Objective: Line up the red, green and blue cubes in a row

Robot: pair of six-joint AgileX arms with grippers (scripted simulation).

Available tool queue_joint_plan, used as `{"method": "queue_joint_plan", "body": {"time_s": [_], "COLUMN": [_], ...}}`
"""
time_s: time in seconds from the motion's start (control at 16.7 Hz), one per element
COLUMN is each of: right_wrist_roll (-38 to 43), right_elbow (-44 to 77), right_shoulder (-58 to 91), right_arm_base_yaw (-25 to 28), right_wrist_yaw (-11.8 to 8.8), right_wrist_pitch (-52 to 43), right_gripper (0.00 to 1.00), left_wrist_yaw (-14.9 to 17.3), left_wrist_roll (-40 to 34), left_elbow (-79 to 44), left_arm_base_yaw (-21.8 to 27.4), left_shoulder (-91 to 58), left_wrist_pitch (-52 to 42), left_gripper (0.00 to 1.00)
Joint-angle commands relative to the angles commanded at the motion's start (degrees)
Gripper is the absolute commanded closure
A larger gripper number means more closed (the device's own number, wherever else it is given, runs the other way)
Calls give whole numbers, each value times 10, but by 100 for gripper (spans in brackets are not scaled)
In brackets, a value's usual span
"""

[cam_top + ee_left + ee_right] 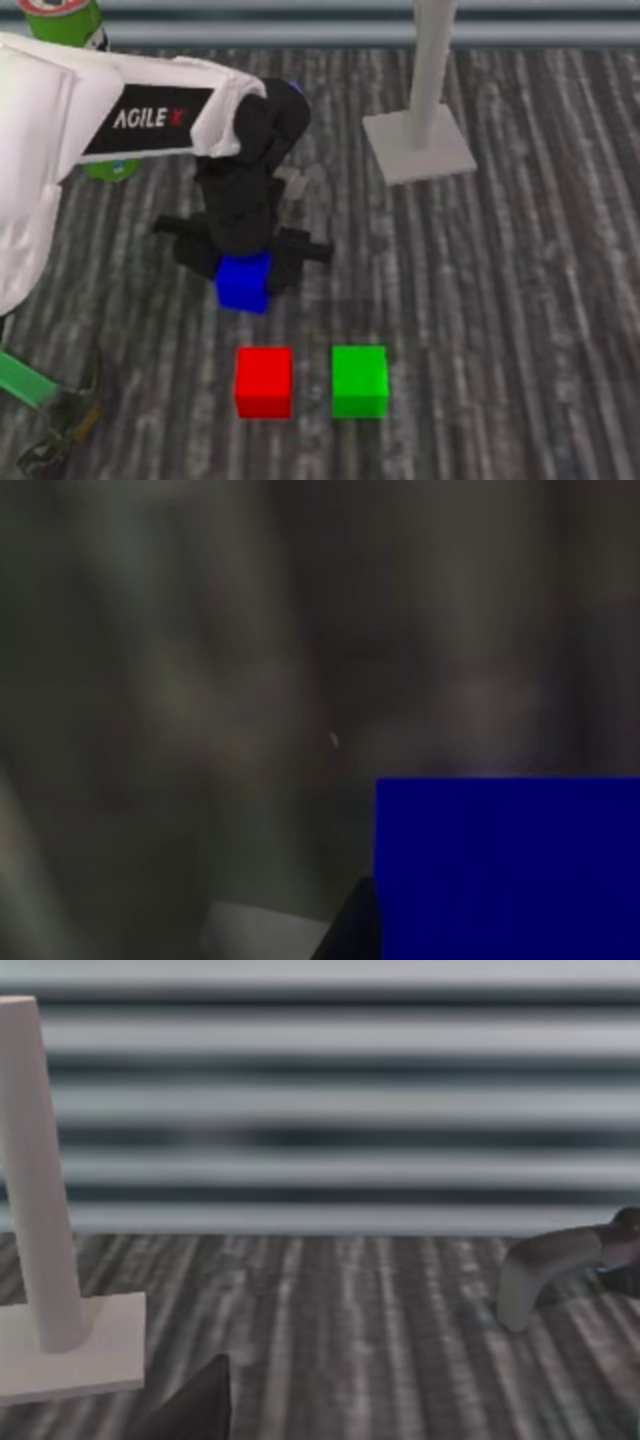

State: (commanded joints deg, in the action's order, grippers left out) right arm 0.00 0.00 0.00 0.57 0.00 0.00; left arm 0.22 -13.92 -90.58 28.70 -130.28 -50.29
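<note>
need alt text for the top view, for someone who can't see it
The left arm reaches over a dark striped table, its gripper down on the blue cube. Nearer the camera, the red cube and green cube sit side by side, apart. A white stand is behind.

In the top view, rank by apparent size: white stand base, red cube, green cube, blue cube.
1. White stand base, clearly largest.
2. Red cube and green cube: look alike, no ranking.
Blue cube: partly hidden under the left gripper, so its smaller look is unreliable.
</note>
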Motion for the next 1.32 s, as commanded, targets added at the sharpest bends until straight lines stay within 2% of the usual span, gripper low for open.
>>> {"method": "queue_joint_plan", "body": {"time_s": [0.36, 0.72, 0.96, 1.14, 1.32], "right_wrist_roll": [0, 0, 0, 0, 0], "right_elbow": [0, 0, 0, 0, 0], "right_shoulder": [0, 0, 0, 0, 0], "right_arm_base_yaw": [0, 0, 0, 0, 0], "right_wrist_yaw": [0, 0, 0, 0, 0], "right_wrist_pitch": [0, 0, 0, 0, 0], "right_gripper": [0, 0, 0, 0, 0], "left_wrist_yaw": [0, -1, -1, -1, -1], "left_wrist_roll": [1, 0, 0, -8, -66], "left_elbow": [-9, -76, -81, -87, -126], "left_arm_base_yaw": [-1, -10, -12, -1, 44], "left_shoulder": [5, 49, 55, 49, 26], "left_wrist_pitch": [-11, -126, -134, -136, -157], "left_gripper": [100, 100, 100, 100, 100]}}
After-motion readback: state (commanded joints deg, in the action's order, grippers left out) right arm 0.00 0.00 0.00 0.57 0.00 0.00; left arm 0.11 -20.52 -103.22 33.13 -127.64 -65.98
